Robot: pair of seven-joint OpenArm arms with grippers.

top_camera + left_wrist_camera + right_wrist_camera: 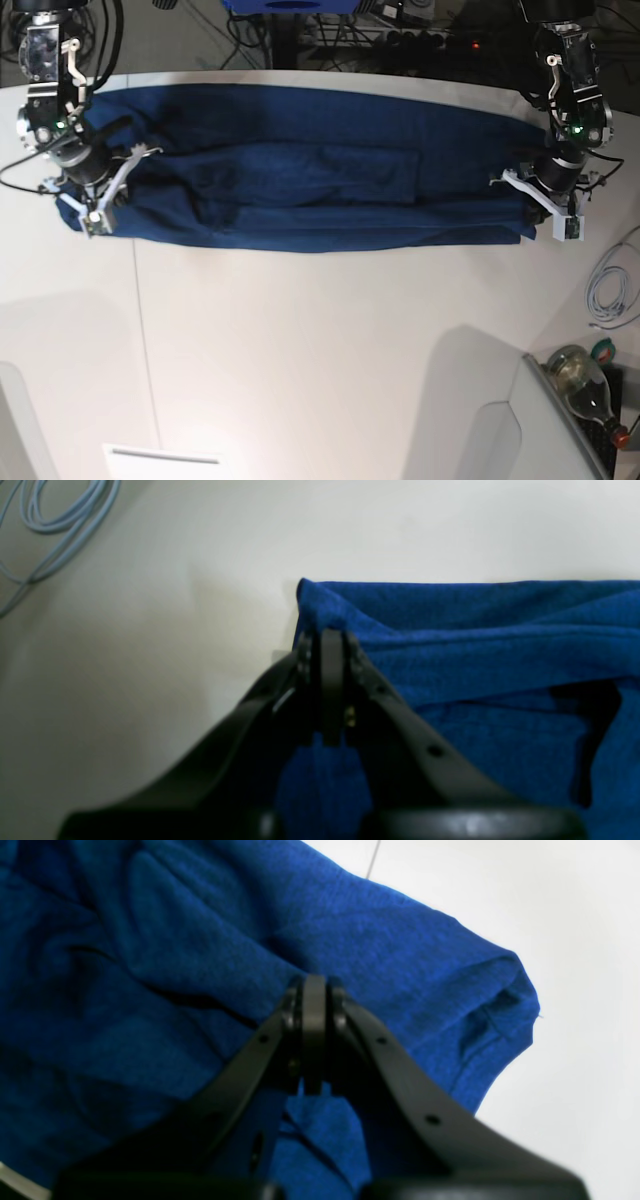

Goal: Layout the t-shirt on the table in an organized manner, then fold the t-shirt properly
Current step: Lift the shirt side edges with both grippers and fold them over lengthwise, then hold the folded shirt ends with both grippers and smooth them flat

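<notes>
- The t-shirt (300, 170) was seen stretched across the far half of the white surface (320, 340) as a long, narrow band, running nearly from one side to the other.
- Lengthwise folds were visible along the band, with layers doubled over one another; the laying-out stage was judged complete and a first long fold appeared to be in place.
- The left pincer (332, 640) was found clenched on the end corner of the cloth, blue fabric being pinched between its closed jaws in the left wrist view; in the base view it (545, 195) stood at that view's right end of the band.
- The right pincer (314, 990) was likewise clenched, with a ridge of fabric caught at its tips in the right wrist view; in the base view it (95, 190) was seen at the opposite end, where the cloth bunched.
- The fabric near the right pincer was noted as rumpled, a sleeve opening (500, 1010) being left loose beside the bare surface.
- A crosswise fold, bringing the two ends together into a compact stack, was judged still to be done, along with some smoothing of the wrinkles.
- A coil of pale blue cable (55, 515) was seen lying on the surface well apart from the cloth.
</notes>
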